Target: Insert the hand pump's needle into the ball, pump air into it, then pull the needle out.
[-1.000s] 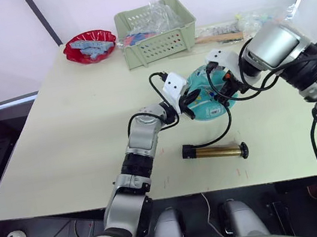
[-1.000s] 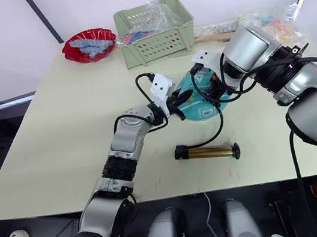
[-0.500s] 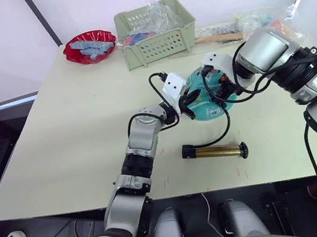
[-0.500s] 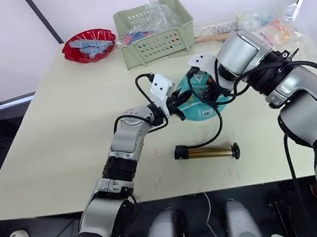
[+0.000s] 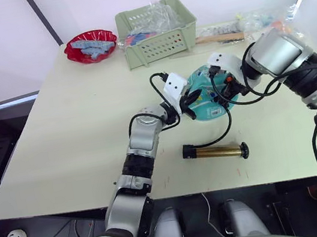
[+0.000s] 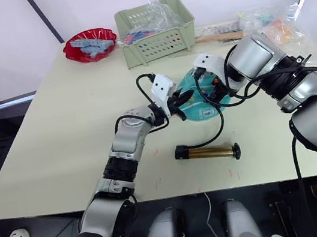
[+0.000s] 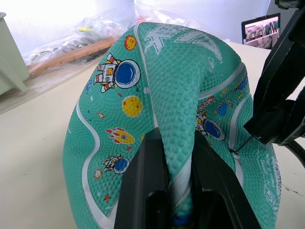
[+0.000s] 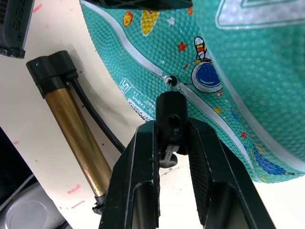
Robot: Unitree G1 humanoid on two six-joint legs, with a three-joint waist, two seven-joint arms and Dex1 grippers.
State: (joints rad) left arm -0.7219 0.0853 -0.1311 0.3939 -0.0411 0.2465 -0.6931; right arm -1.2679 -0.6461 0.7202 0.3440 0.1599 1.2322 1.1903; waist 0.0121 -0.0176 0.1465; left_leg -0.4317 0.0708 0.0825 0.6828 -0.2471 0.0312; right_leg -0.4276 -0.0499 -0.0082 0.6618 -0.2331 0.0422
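Note:
The teal ball (image 5: 210, 94) lies limp and partly deflated at mid-table. My left gripper (image 5: 190, 102) is shut on a raised fold of the ball (image 7: 162, 90), its fingers (image 7: 143, 191) squeezing the rubber between them. My right gripper (image 5: 229, 84) is shut on the needle's black fitting (image 8: 170, 110). The needle (image 7: 239, 143) has its tip at the ball's small black valve hole (image 8: 168, 80); how deep it sits I cannot tell. The bronze hand pump (image 5: 214, 151) lies flat nearer the front edge, and its black hose (image 5: 228, 125) curves up to the fitting.
A green basket (image 5: 156, 30) with bagged items stands at the back of the table (image 5: 74, 126), with a red bowl (image 5: 90, 46) to its left. Plastic-wrapped items (image 5: 234, 25) lie along the back right edge.
My right gripper with the fitting has moved slightly down over the ball since half a second ago. The left gripper, ball and pump have stayed put.

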